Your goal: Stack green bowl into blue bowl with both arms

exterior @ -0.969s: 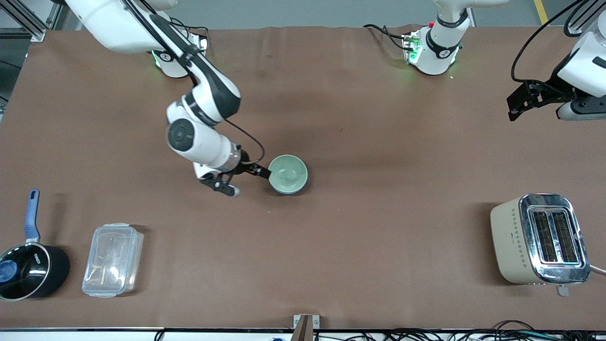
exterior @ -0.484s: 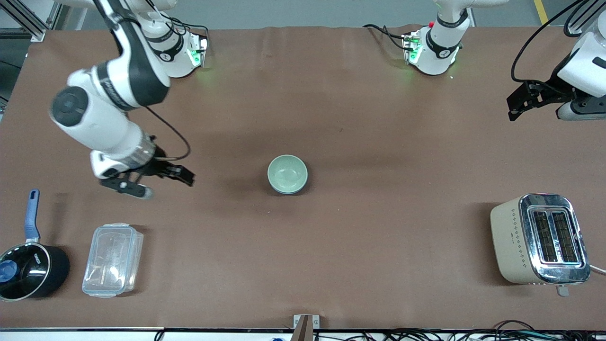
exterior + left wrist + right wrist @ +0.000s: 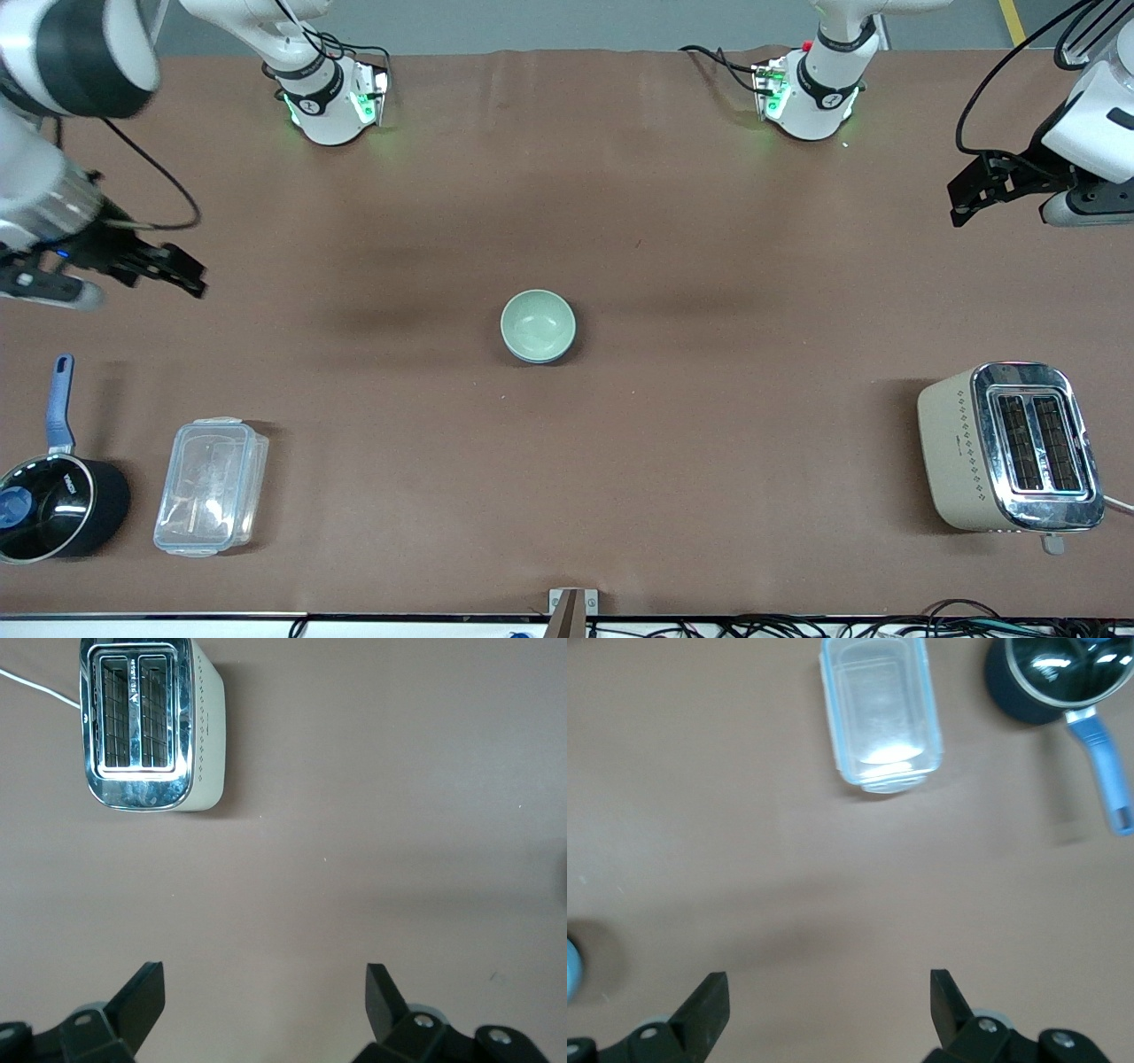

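Since 1 s ago the right arm (image 3: 62, 53) has pulled away from the bowls, swinging out toward its own end of the table; right gripper (image 3: 182, 275) now hangs over bare mat near that end, w/ the saucepan and container lower in the front view. Its fingers (image 3: 709, 1005) stand wide apart, nothing between them. Bowls haven't shifted.

Table (image 3: 709, 443) is covered w/ brown mat. Left arm (image 3: 1094, 124) waits at its end of the table, unchanged; left gripper (image 3: 961, 199) is up in the air over bare mat, w/ the toaster nearer the front camera; fingers (image 3: 142, 997) spread, empty.

Toaster (image 3: 1010, 447): beige body, chrome top, two slots, toward the left arm's end, near the front camera's edge. Clear plastic container (image 3: 211, 486) w/ lid sits toward the right arm's end, just beside the black saucepan (image 3: 58, 509) w/ blue handle.

Green bowl (image 3: 537, 324) sits upright around mid-table, nested in the blue bowl (image 3: 570, 344), of which only a thin dark-blue sliver of rim shows at the edge. Both grippers are well apart from the stack.
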Robot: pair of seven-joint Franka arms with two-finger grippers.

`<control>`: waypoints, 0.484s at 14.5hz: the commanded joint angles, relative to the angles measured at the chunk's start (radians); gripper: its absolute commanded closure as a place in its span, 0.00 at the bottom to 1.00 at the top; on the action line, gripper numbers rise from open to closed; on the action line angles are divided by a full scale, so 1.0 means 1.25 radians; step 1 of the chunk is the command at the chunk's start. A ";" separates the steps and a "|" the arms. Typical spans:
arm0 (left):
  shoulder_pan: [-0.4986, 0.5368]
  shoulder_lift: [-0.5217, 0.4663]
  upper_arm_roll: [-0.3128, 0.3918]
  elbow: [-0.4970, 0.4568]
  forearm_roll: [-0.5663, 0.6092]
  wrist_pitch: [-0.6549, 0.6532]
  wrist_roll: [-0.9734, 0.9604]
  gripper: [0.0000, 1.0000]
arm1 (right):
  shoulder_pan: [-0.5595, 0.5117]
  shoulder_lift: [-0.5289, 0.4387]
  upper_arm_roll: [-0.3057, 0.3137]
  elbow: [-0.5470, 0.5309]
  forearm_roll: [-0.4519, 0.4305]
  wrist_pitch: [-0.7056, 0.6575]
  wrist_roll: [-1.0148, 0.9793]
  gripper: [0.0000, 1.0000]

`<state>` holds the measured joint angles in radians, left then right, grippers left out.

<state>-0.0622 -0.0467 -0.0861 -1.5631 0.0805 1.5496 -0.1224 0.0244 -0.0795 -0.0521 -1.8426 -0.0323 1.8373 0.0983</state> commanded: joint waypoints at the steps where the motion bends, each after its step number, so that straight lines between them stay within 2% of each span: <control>1: 0.004 -0.006 0.000 0.001 -0.010 -0.004 0.023 0.00 | 0.006 -0.051 -0.067 -0.011 -0.011 -0.042 -0.147 0.00; 4: 0.006 -0.006 0.005 0.001 -0.008 -0.004 0.028 0.00 | 0.003 -0.029 -0.106 0.132 -0.013 -0.153 -0.249 0.00; 7: 0.006 -0.006 0.006 0.002 -0.012 -0.004 0.049 0.00 | -0.002 -0.003 -0.107 0.207 -0.017 -0.204 -0.250 0.00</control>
<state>-0.0589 -0.0467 -0.0817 -1.5629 0.0805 1.5496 -0.0919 0.0217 -0.1253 -0.1870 -1.6589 -0.0350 1.6298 -0.2029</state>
